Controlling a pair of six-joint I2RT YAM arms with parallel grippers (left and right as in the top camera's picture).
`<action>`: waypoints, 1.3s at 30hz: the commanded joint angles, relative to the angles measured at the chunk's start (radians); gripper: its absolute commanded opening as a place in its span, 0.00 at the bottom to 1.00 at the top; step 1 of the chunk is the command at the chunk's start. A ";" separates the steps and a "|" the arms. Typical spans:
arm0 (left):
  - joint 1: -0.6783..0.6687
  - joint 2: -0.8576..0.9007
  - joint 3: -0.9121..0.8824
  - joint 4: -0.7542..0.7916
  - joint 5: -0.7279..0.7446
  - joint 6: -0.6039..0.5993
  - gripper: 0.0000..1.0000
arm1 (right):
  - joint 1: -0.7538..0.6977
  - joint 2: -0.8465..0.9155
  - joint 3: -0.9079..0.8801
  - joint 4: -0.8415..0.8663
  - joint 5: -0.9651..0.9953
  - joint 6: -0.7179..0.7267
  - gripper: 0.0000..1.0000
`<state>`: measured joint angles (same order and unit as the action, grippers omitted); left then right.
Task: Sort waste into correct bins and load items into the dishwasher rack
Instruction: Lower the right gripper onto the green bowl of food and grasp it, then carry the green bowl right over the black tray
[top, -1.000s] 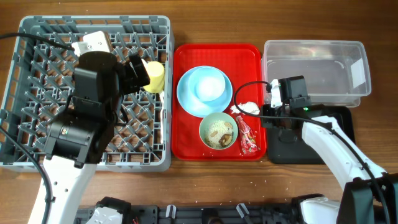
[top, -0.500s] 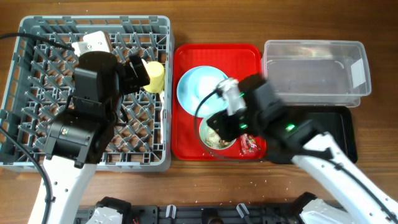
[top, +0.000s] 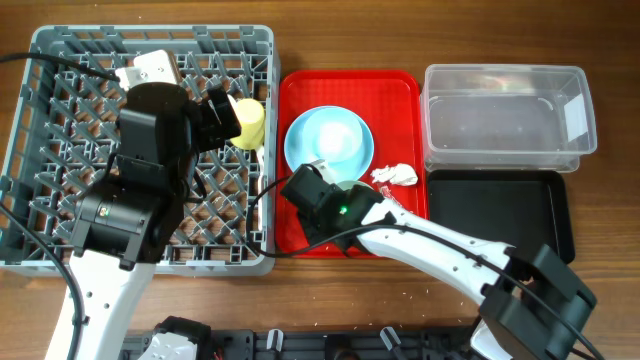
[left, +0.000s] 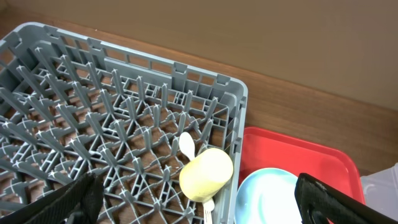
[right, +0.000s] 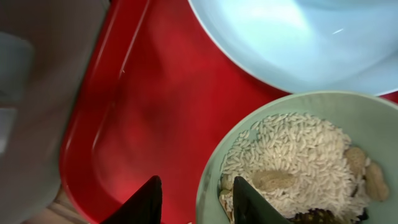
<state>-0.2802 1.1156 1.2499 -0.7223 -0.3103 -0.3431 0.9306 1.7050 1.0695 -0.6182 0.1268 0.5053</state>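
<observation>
Mint bowl rim inside right gripper

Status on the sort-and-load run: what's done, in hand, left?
Done: yellow cup lies in the dishwasher rack, a white utensil beside it. In hand: right gripper, open, straddles the rim of the rice bowl; left gripper hangs open over the rack. Left: pale blue plate, the bowl on it and the napkin sit on the red tray; no waste shows in the clear tub or black tray.

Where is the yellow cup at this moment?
In the overhead view, the yellow cup lies inside the grey rack, at its right edge and toward the back, close to the red tray.
</observation>
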 joint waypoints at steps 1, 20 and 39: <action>0.003 -0.003 -0.002 0.003 -0.013 -0.009 1.00 | 0.004 0.027 -0.014 0.005 -0.019 0.016 0.25; 0.003 -0.003 -0.002 0.003 -0.013 -0.009 1.00 | 0.002 0.027 -0.033 -0.044 -0.065 -0.017 0.27; 0.003 -0.003 -0.002 0.003 -0.013 -0.009 1.00 | -0.770 -0.489 0.155 -0.579 -0.195 -0.189 0.04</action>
<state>-0.2802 1.1156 1.2499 -0.7223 -0.3103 -0.3431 0.2626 1.2575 1.2839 -1.2201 0.0193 0.3786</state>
